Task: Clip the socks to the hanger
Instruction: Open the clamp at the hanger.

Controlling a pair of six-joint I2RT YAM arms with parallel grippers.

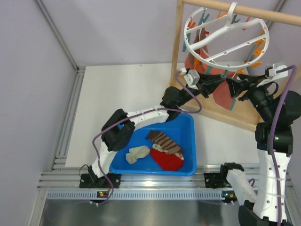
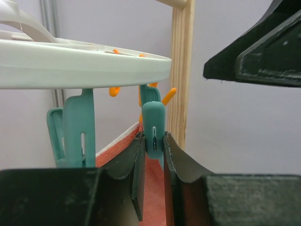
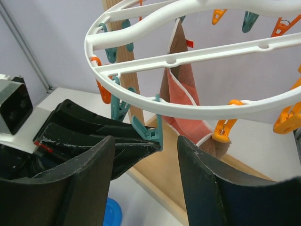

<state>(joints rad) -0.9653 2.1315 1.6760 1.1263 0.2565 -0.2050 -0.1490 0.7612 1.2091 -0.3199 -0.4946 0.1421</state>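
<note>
**Cream sock in the bin, left gripper pinched on a peg**

A blue rectangular plastic bin with smooth, glossy walls sits on the white table between the two arm bases. Four soft things show in it. A small cream fabric sock lies crumpled at the left of the bin floor. A brown sock with pale stripes lies slantwise across the middle. A red sock is bunched at the near right. A small pale scrap shows just beside the striped sock, and I cannot tell whether it is a second cream sock.

The large white plastic circular hanger has a hard, rounded rim with flat cross spokes. It hangs from the rod of a pale wooden frame, far from the bin, with orange and teal pegs dangling around its rim. A salmon-red cloth with a pale edge hangs under the ring.

The left gripper has its dark fingers pressed together on a teal plastic clothes-peg, which hangs from the rim. The right gripper sits just beside it under the ring, with its broad matte black fingers held apart and a teal peg showing between them.
</note>
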